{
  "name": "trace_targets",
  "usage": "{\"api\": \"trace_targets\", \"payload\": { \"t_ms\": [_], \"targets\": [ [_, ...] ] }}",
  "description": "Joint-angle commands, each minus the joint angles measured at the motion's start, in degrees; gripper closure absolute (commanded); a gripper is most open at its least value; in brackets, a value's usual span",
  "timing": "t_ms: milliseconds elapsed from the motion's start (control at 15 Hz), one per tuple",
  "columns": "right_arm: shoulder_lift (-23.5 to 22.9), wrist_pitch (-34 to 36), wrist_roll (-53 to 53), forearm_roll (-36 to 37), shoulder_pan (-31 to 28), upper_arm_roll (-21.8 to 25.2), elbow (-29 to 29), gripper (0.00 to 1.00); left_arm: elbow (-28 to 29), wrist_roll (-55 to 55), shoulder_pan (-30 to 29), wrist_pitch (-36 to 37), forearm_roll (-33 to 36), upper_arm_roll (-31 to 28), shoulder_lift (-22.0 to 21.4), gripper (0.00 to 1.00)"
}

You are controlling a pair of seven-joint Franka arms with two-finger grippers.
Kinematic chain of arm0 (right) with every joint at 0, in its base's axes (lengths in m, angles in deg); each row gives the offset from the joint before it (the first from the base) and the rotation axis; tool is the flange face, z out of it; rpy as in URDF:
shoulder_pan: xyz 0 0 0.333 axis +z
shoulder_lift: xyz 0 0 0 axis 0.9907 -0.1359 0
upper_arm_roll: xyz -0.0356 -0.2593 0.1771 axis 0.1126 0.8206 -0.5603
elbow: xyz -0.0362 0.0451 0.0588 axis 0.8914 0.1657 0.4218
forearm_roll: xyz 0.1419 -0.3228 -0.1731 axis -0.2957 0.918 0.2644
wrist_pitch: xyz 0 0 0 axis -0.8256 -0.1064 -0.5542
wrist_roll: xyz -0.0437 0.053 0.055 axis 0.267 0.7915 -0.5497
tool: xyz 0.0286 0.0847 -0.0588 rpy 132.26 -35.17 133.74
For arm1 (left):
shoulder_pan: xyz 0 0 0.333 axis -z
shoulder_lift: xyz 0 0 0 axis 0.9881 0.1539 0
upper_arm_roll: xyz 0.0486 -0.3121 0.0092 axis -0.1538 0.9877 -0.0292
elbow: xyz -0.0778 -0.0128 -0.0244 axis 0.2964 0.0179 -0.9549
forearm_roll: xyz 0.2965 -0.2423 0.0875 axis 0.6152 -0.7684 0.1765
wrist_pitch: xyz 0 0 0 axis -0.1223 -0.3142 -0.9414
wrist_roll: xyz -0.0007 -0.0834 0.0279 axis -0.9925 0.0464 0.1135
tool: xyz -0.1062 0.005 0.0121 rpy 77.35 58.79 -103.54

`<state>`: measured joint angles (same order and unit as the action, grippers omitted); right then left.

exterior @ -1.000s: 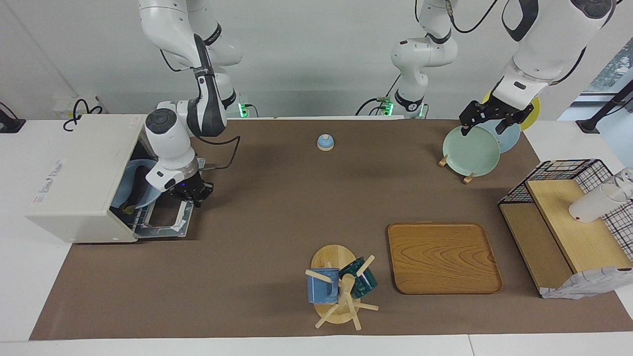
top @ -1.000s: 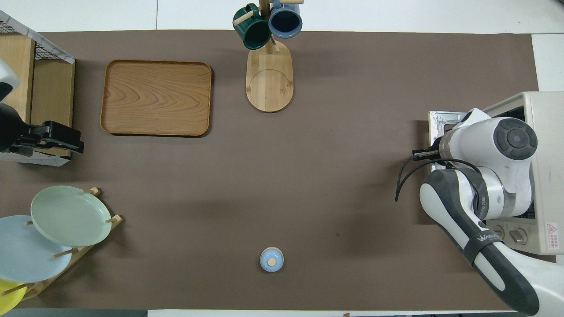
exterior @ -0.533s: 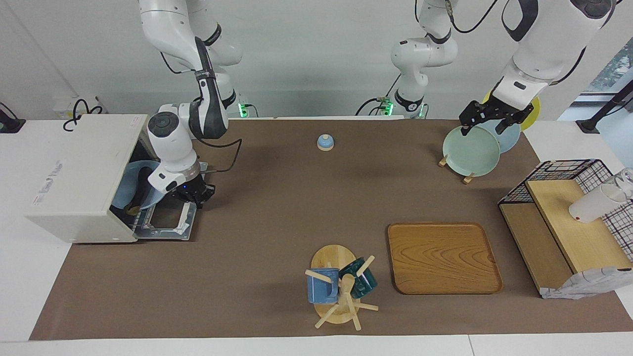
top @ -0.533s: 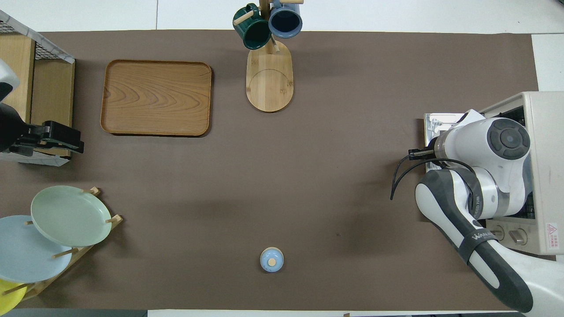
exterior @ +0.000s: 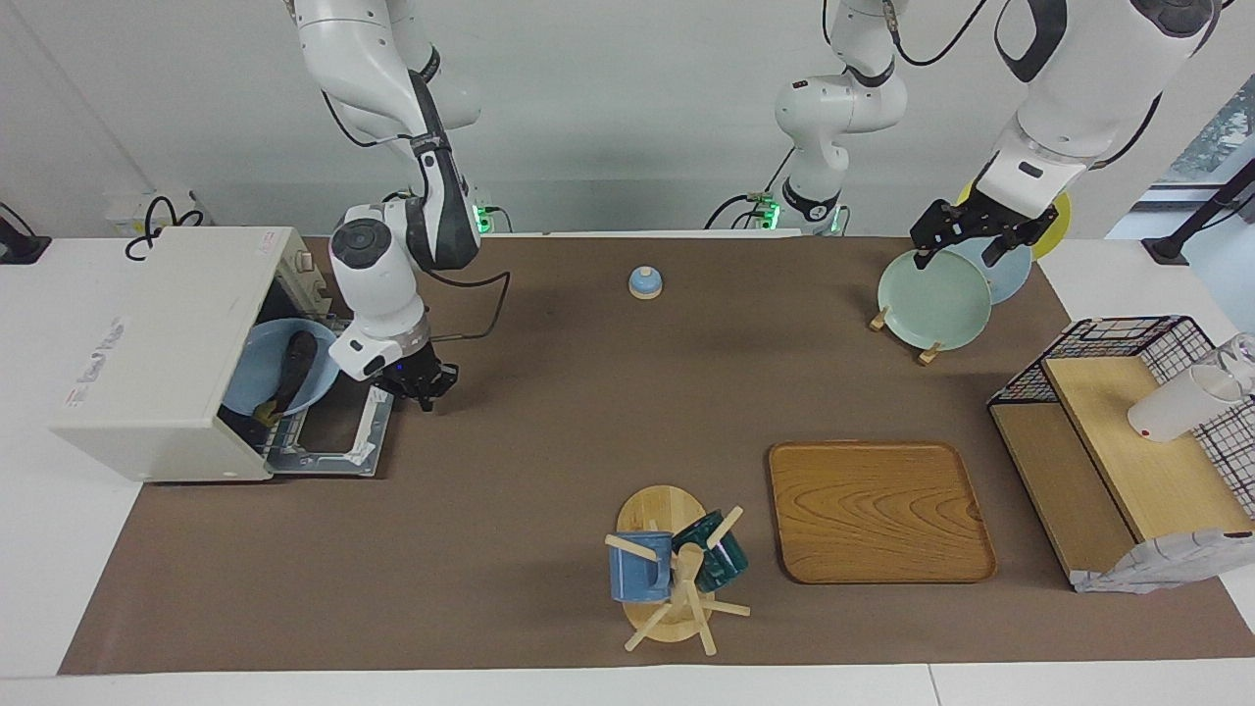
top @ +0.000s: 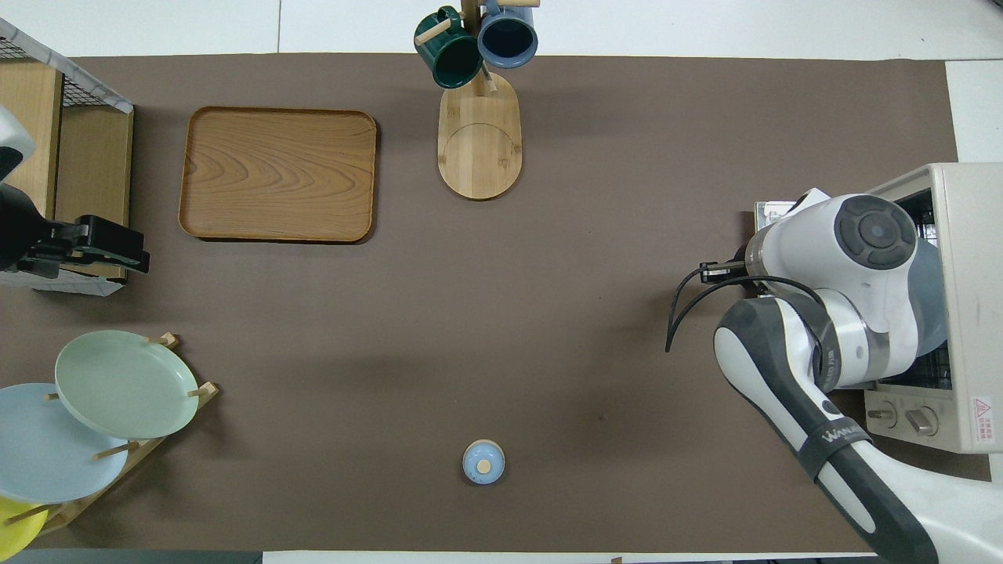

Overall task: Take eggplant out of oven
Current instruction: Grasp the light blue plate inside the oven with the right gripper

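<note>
Two arms are in your view. The oven [exterior: 162, 343] sits at the right arm's end of the table with its door [exterior: 333, 436] folded down flat. Inside, you can see a blue bowl [exterior: 275, 368] tilted toward the opening, and the eggplant [exterior: 292, 365] lies in that bowl, dark and slender. The eggplant is not held by anything.

Your right gripper [exterior: 424, 384] hangs just past the door's edge nearer the table's middle, over the brown mat [exterior: 549, 412]. Nothing is between its fingers. Those fingers are slightly parted; in the overhead view the arm hides them.

Your left gripper [exterior: 966, 235] waits high above the table, clear of the green plate [exterior: 933, 299]; its fingers are spread wide. They do not touch the plate.

Elsewhere on the mat you have a wooden tray [exterior: 879, 510], a mug tree [exterior: 677, 574] and a small blue lid [exterior: 644, 282]; a wire shelf [exterior: 1128, 441] stands at the left arm's end.
</note>
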<state>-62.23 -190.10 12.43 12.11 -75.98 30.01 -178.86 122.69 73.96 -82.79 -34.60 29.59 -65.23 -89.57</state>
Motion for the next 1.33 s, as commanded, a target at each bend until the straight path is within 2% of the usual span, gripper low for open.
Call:
{"api": "trace_targets", "payload": {
  "t_ms": [0, 200, 600, 733, 1133, 1200, 1267],
  "targets": [
    [3.05, 5.61, -0.37, 0.44, -1.55, 0.43, 1.3, 0.53, 0.34, 0.39, 0.32, 0.4, 0.02, -0.46, -0.78, 0.0],
    [4.55, 8.87, -1.77, 1.59, -5.58, 0.34, 1.22, 0.53, 0.34, 0.39, 0.32, 0.4, 0.02, -0.46, -0.78, 0.0],
    [6.31, 10.64, -7.92, 2.38, -11.04, 0.26, 0.25, 0.53, 0.34, 0.39, 0.5, 0.84, 0.02, -0.37, -0.78, 0.0],
    [6.57, 9.59, -10.56, 2.38, -13.06, 0.17, -0.8, 0.53, 0.34, 0.3, 0.68, 0.67, 0.02, -0.37, -0.78, 0.0],
    [6.57, 3.0, -10.66, 2.38, -12.98, 0.17, -4.49, 0.59, 0.42, 0.12, 0.67, 0.75, -0.07, -0.37, -0.87, 0.0],
    [6.57, 2.21, -10.74, 2.38, -12.89, 0.08, -5.02, 0.64, 0.51, 0.3, 0.68, 0.84, -0.07, -0.37, -0.87, 0.0],
    [6.57, 2.29, -10.83, 2.38, -12.81, 0.08, -5.02, 0.76, 0.51, 0.56, 0.5, 0.75, -0.07, -0.37, -0.87, 0.0]
  ]
}}
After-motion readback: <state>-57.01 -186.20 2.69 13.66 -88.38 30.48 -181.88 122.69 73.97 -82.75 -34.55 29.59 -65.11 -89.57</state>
